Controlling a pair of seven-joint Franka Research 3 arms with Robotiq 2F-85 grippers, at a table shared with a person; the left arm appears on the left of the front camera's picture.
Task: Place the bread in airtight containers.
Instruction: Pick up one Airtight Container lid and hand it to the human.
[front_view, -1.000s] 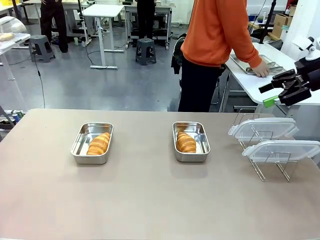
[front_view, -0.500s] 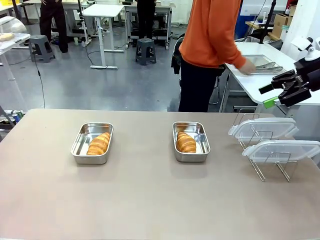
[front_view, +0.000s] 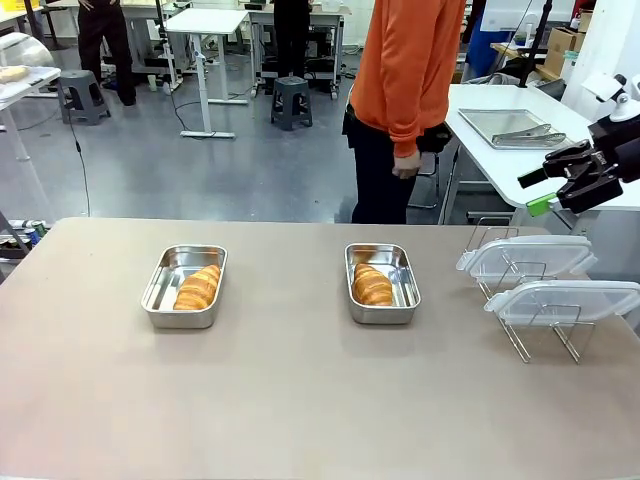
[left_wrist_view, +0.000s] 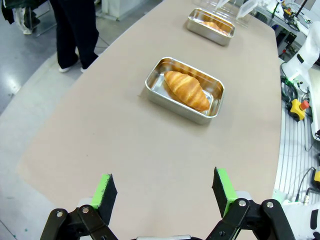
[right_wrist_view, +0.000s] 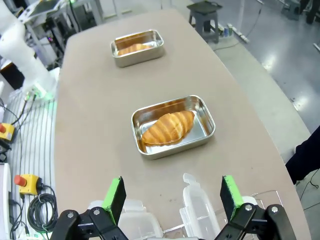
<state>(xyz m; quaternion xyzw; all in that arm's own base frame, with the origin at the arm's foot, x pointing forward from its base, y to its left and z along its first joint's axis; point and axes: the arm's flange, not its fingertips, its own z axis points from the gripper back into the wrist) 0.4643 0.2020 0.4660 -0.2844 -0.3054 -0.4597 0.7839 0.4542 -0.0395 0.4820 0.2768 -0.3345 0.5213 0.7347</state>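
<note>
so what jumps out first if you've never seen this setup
Two golden croissants catch the eye, each lying in its own shiny steel pan on the tan table, one left of centre, one near the middle. At the right, two clear lids rest on a wire rack, with the open right gripper hovering above them.

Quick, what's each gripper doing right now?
Left gripper: open, holding nothing.
Right gripper: open, holding nothing.

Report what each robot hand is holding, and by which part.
Nothing is held. The left hand and the right hand are both open and empty.
</note>
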